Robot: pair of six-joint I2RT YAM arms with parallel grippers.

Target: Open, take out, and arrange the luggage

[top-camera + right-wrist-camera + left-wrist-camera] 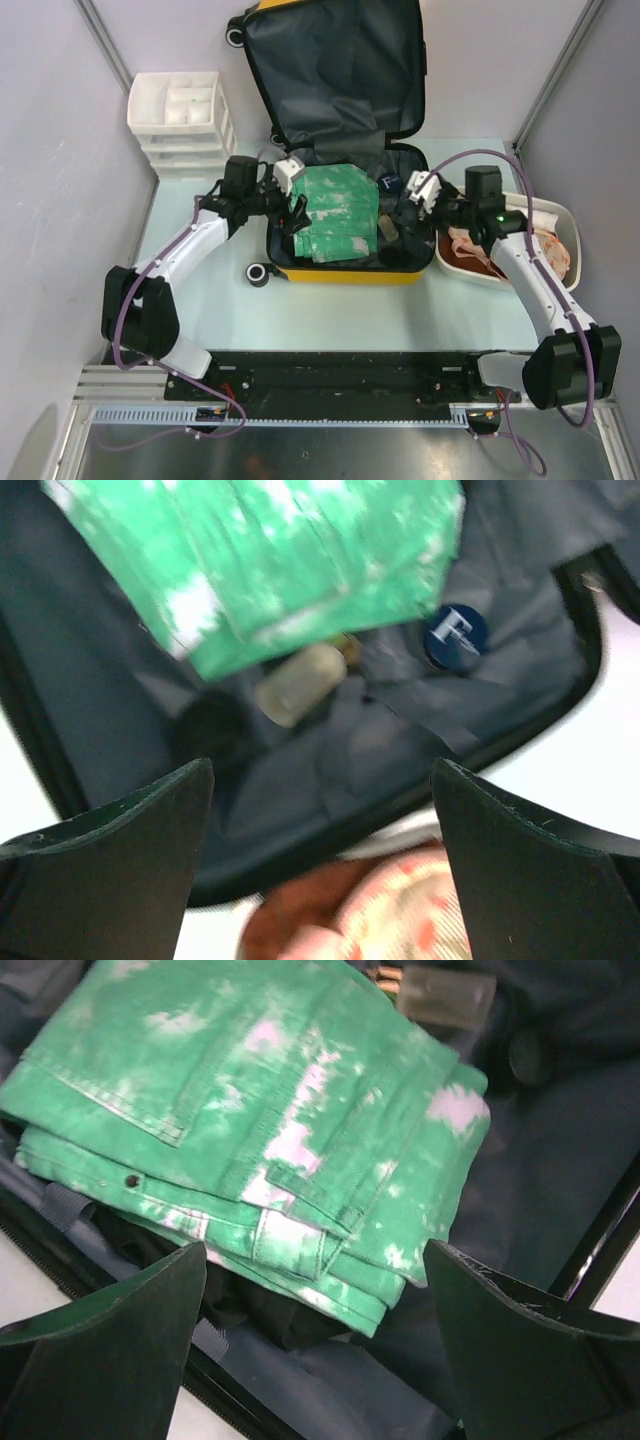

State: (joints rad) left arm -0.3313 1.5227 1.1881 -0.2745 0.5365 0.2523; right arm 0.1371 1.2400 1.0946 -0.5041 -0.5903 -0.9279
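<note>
The luggage, a yellow suitcase, lies open mid-table with its grey-lined lid leaning back. Folded green, white-mottled jeans fill its left half, over a black garment. My left gripper hovers open over the jeans' left edge, with the jeans just beyond its empty fingers. My right gripper is open and empty above the case's right rim. Below it lie a small pale bottle and a blue round cap with a white F on the lining.
A white tub holding brown and pink patterned clothes sits right of the case, under my right arm. A white plastic drawer unit stands at the back left. Grey walls close in on both sides.
</note>
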